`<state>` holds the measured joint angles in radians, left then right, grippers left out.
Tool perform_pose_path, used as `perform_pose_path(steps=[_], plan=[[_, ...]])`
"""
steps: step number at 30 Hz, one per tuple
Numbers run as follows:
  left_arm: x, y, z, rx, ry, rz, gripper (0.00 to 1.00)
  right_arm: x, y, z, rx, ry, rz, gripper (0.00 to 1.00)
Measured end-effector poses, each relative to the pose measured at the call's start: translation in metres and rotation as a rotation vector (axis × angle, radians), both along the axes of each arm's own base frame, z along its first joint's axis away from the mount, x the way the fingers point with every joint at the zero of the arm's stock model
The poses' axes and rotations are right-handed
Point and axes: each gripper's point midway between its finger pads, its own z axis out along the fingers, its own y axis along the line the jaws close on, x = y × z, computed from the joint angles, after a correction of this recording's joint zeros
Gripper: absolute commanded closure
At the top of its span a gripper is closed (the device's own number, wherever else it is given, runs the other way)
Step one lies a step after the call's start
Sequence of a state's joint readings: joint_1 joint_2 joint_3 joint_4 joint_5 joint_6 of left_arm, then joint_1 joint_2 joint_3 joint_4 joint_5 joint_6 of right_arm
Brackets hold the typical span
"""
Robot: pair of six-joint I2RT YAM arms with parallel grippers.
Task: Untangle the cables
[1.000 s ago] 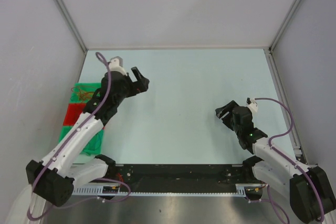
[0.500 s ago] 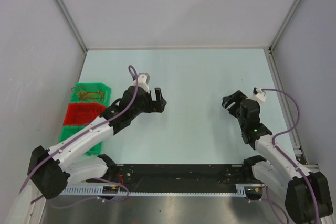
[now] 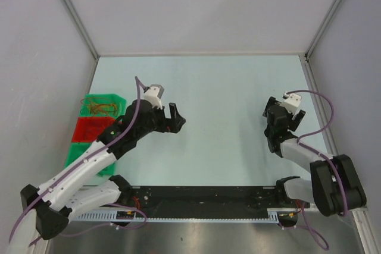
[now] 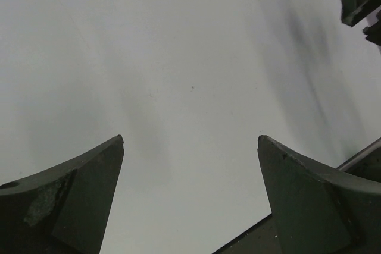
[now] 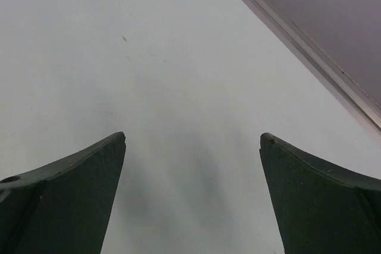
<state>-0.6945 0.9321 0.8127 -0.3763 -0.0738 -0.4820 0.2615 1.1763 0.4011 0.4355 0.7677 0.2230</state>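
Both grippers were spread wide and carried nothing. The left gripper (image 3: 174, 117) hovered over bare table (image 3: 226, 87) near the middle, and its wrist view showed only pale surface between its dark fingers (image 4: 71, 203), with a sliver of the other arm in the upper right corner. The right gripper (image 3: 275, 111) sat folded close above its own base on the right side, pointing towards the far wall; its wrist view likewise showed blank tabletop between the fingers (image 5: 65, 188) and the metal rail (image 5: 309, 52) of the enclosure running diagonally across the top right.

The cables (image 3: 102, 109) lay well apart from both tools, at the table's left edge. An orange-yellow curly bundle rested on the far green sheet (image 3: 116, 99), and next towards the arms came a red sheet (image 3: 89, 129) on which any wires were too fine to make out. A further green sheet (image 3: 77, 150) lay nearer still, largely hidden by the left arm's forearm. Sorting by colour onto separate mats seemed to be why they sat there, the orange-yellow strands together in one bundle.

With no loose tangle visible on the open table and both tools released and drawn clear, the work looked finished or nearly so, though wires this thin could be lying unseen.
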Motion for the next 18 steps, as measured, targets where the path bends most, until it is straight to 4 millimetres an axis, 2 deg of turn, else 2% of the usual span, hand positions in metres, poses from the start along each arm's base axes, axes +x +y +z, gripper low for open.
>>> perform_pose_path(steps=[4,6,8,10,13,15,18], plan=[[-0.004,0.012,0.032,0.024,-0.066,-0.002,0.00,0.004,-0.013,-0.020,-0.050,0.068,-0.018,0.00],[-0.006,0.022,0.042,0.045,-0.106,0.012,0.00,0.012,-0.007,-0.024,-0.068,0.069,0.039,0.00],[-0.010,0.031,0.044,0.068,-0.122,0.021,0.00,0.017,0.001,-0.027,-0.076,0.053,0.105,0.00],[-0.013,0.036,0.041,0.087,-0.129,0.018,0.01,0.020,0.008,-0.032,-0.081,0.035,0.166,0.00],[-0.017,0.038,0.025,0.109,-0.113,0.005,0.01,0.018,0.012,-0.048,-0.074,0.026,0.262,0.00],[-0.020,0.040,0.009,0.140,-0.083,-0.010,0.01,0.016,0.006,-0.057,-0.041,0.015,0.302,0.00],[-0.019,0.041,0.000,0.174,-0.067,-0.018,0.01,0.017,-0.002,-0.065,-0.002,0.022,0.332,0.00]])
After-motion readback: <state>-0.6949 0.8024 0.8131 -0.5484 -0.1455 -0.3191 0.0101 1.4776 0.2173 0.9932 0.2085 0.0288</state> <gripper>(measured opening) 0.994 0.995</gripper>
